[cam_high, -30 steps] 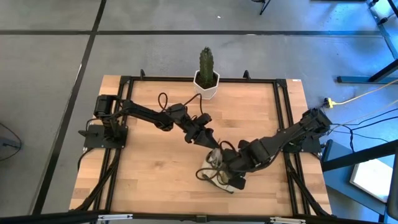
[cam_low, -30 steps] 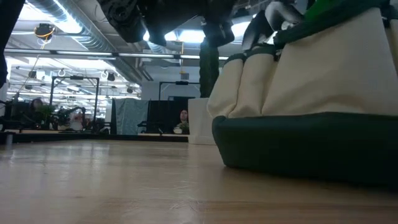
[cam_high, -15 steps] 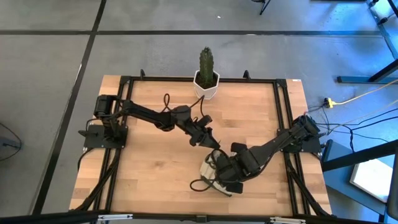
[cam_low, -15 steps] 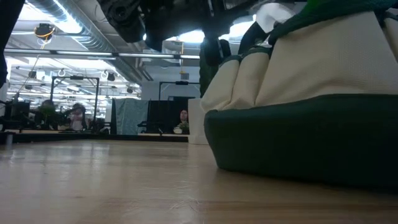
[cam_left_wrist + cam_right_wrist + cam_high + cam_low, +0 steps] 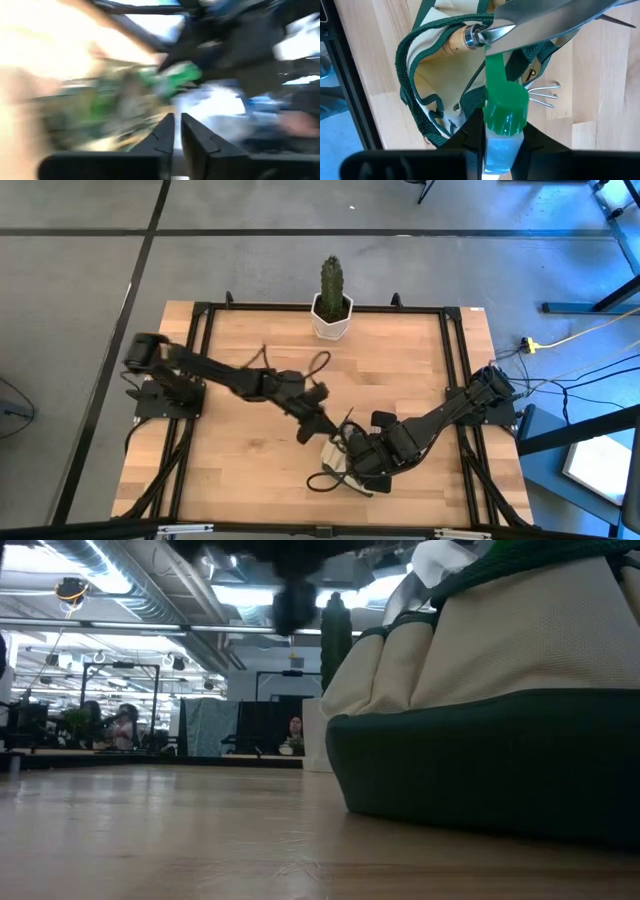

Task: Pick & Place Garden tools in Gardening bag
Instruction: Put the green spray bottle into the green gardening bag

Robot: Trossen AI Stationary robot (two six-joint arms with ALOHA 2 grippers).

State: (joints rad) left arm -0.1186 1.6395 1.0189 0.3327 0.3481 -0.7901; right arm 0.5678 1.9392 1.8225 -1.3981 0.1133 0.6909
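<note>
Your right pincer clamps the spray bottle over the bag, at the counter's five o'clock. Your left pincer, shut and empty, sits just beside it.

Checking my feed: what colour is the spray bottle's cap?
Bright green cap, clearest in the right wrist view.

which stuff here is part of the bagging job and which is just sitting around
Job: bag; spray bottle, held in the right pincer; trowel over the bag; fork in the bag.
Lying about: cactus in its white pot.
</note>
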